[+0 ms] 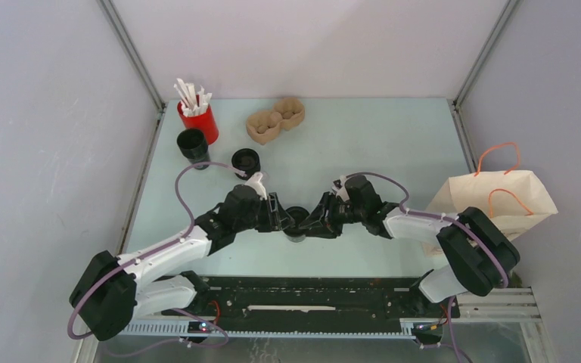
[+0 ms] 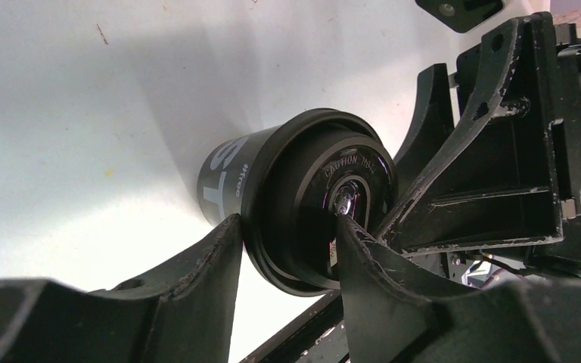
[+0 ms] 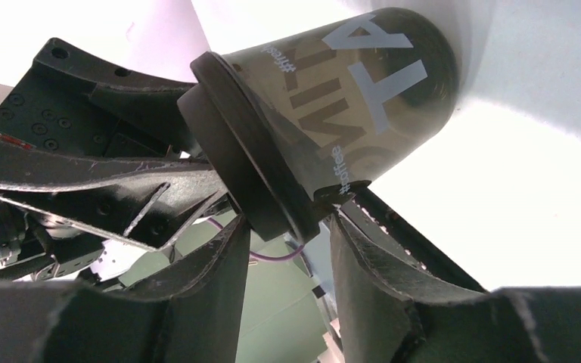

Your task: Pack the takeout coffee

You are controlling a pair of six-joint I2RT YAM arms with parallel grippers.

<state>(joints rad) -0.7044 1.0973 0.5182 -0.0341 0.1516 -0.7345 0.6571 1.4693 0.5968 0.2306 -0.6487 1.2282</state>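
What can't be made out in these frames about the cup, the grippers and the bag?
Wrist views: left gripper and right gripper flank the takeout coffee at its lid; whether either clamps it is unclear.
Top external: that cup is partly hidden under both grippers.
Right wrist: its lettering is cut off by the lid and the cup's curve.
Top external: the paper bag shows no inside; the right arm covers part of it.

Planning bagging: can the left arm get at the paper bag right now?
Probably not. The brown paper bag sits at the far right, and the right arm lies across the way; the left arm has its jaws at the coffee cup.
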